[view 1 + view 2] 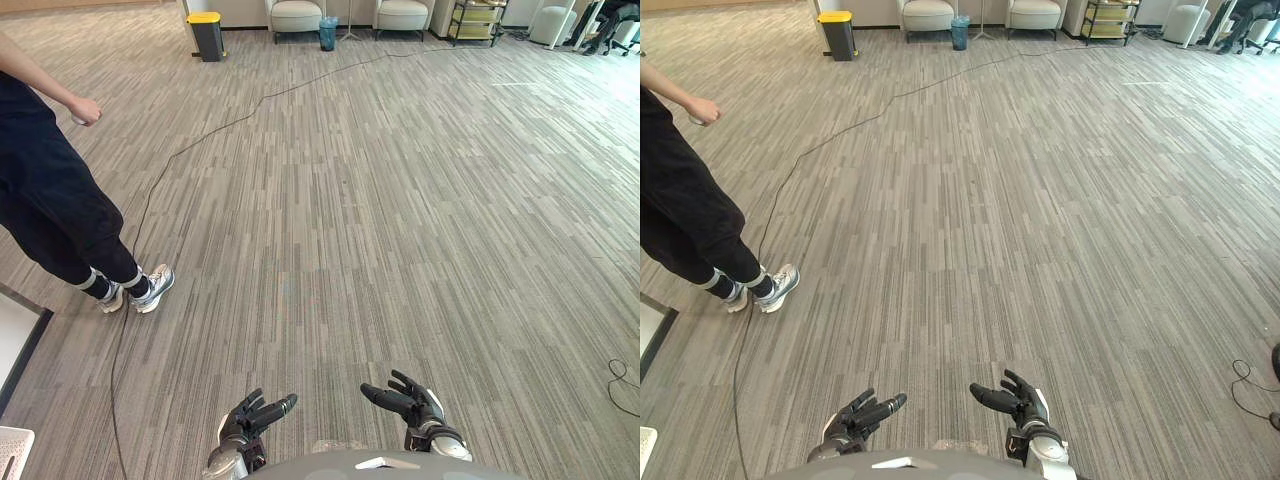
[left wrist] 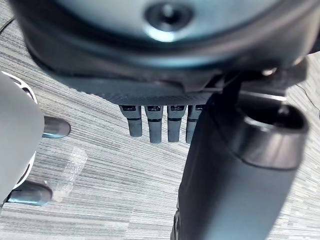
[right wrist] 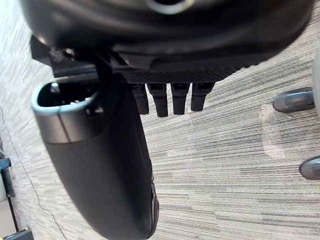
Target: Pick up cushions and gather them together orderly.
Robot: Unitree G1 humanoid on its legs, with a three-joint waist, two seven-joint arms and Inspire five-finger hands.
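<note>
**Both hands loose and empty above the grey carpet**

Where the cushions lie I cannot tell from these views.

At the far left a person [image 1: 45, 200] stands in dark trousers and grey sneakers [image 1: 140, 288], turned side-on, with one hand [image 1: 85, 110] held out in a loose fist. Below the sneakers, at the left edge, lies a white panel with a dark border [image 1: 18, 340]. A white latticed corner [image 1: 12, 450] of something pokes in at the bottom left; what it belongs to I cannot tell.

Low in the eye views the left hand [image 1: 250, 415] hangs over the floor [image 1: 400, 200], a carpet of grey striped planks. Its fingers [image 2: 152, 127] are nearly straight in a row, its thumb is apart from them, and it holds nothing. Just beside it, with a gap of carpet between, the right hand [image 1: 410, 402] mirrors it: fingers [image 3: 160, 102] spread and relaxed, thumb out, nothing in its grasp. The two hands point roughly toward each other and do not touch.

Along the far wall, from left to right, stand a dark bin with a yellow lid [image 1: 207, 35], a pale padded armchair [image 1: 296, 16], a small blue bin [image 1: 328, 33], a second pale armchair [image 1: 402, 14] and a low shelf cart [image 1: 475, 22]. A wide stretch of open carpet separates these from the hands.
</note>
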